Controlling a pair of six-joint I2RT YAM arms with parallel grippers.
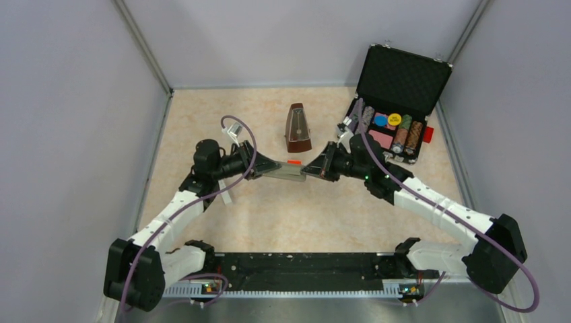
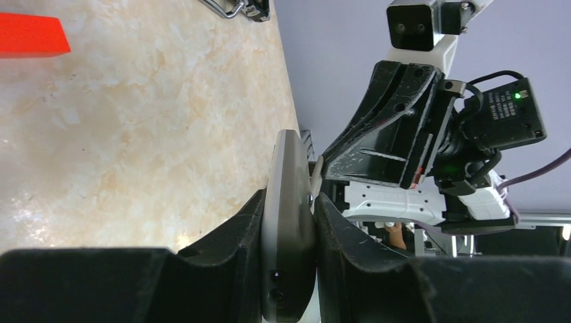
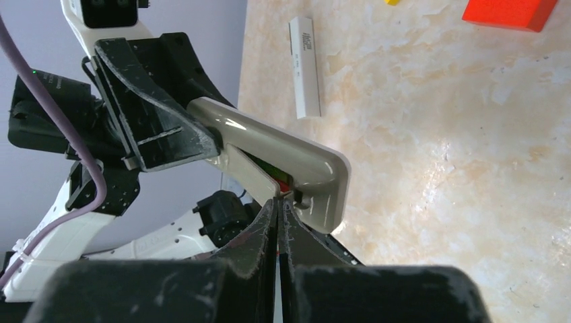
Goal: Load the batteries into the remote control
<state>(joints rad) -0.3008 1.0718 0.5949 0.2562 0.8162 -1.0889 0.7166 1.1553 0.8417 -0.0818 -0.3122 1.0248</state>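
My left hand (image 1: pixel 271 165) is clamped on one end of the remote control (image 1: pixel 288 173) and holds it above the worktop (image 1: pixel 303 215). The remote's long axis runs straight across to my right hand (image 1: pixel 311 169). That hand is closed, tips together at the free end, where the cover (image 3: pixel 246 171) stands ajar. Green and red inside look like the 2 batteries (image 3: pixel 275 176). Pressing the cover flat falls to the right hand, which is nearer.

1. Our left arm (image 1: pixel 172 208) stretches inward from the left; we see the left end effector (image 1: pixel 272 166) turned on its side, fingers (image 2: pixel 337 229) clamped on the remote control (image 3: pixel 289 156).
2. Our right arm (image 1: pixel 438 205) mirrors it; the right end effector (image 3: pixel 277 205) has its fingers pressed together.
3. Both end effectors meet nearly tip to tip.
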